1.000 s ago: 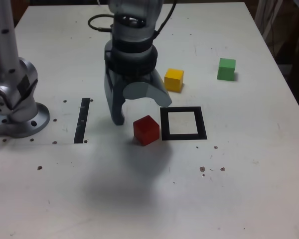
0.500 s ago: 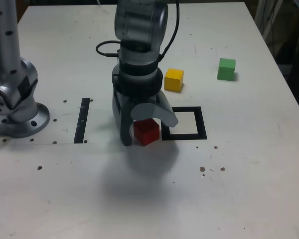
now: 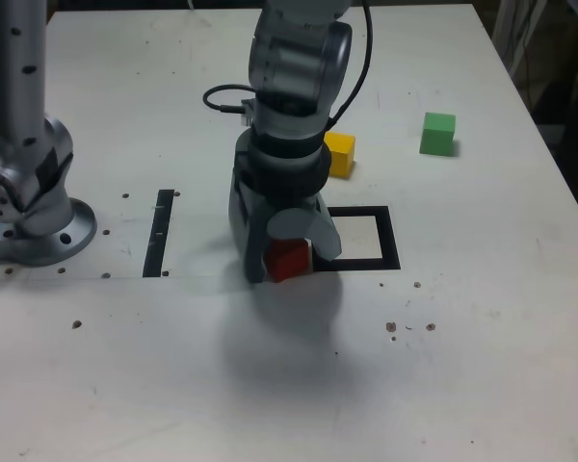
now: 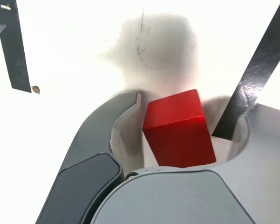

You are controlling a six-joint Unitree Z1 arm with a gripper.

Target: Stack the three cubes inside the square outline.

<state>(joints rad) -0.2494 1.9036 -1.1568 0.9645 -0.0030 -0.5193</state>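
Note:
The red cube (image 3: 289, 258) rests on the white table just off the left side of the square outline (image 3: 391, 241) in the exterior view. My gripper (image 3: 289, 266) is lowered over it, one finger on each side. In the wrist view the red cube (image 4: 177, 128) sits between the jaws of the gripper (image 4: 191, 105). One finger is at the cube's edge, and a gap shows on the other side, so the gripper is open. The yellow cube (image 3: 341, 154) lies behind the arm, partly hidden. The green cube (image 3: 438, 133) sits far right.
A narrow black strip (image 3: 159, 233) lies on the table at the exterior view's left, near the arm's grey base (image 3: 29, 207). In the wrist view, one side of the outline (image 4: 252, 79) passes under a finger. Small holes dot the table.
The gripper has moved right and down onto the red cube, from beside it to straddling it, and its jaws have narrowed. The cube has turned and shifted slightly right.

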